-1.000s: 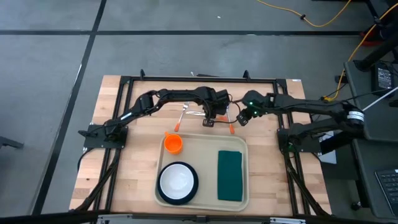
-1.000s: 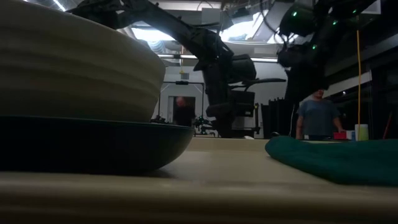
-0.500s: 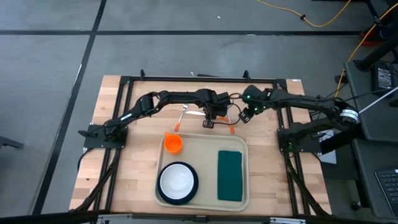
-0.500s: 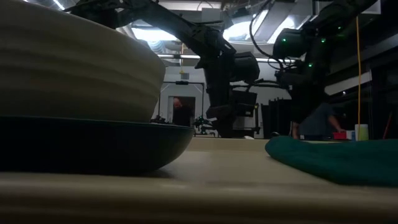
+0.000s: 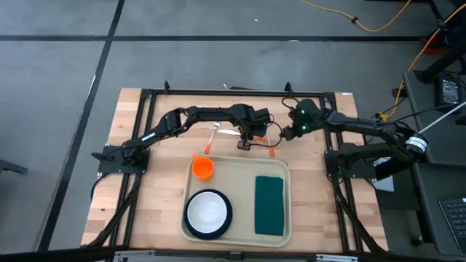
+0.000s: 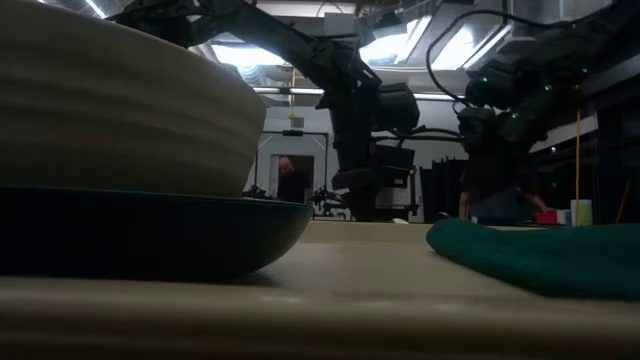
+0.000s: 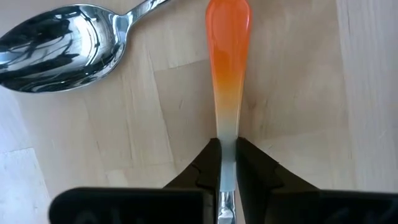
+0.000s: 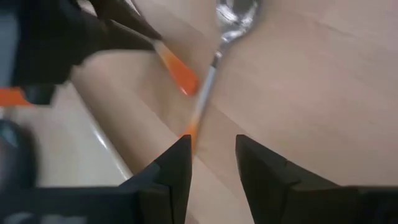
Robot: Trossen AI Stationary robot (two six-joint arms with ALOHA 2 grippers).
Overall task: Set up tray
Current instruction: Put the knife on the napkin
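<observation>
Cutlery step: left hand [image 7: 227, 163] clamped on an orange-handled utensil [image 7: 227, 68] on the bench [image 7: 298, 93]; right hand [image 8: 211, 163] apart; next, carry it to the tray [image 5: 240, 164].

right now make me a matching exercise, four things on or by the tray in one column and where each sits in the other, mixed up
Things:
1. cup
2. napkin
3. bowl
4. spoon

Places:
A. on the plate, tray's near left
B. bare table, beyond the tray
C. tray's far left corner
D. tray's right half

Pairs: 1-C, 2-D, 3-A, 4-B
</observation>
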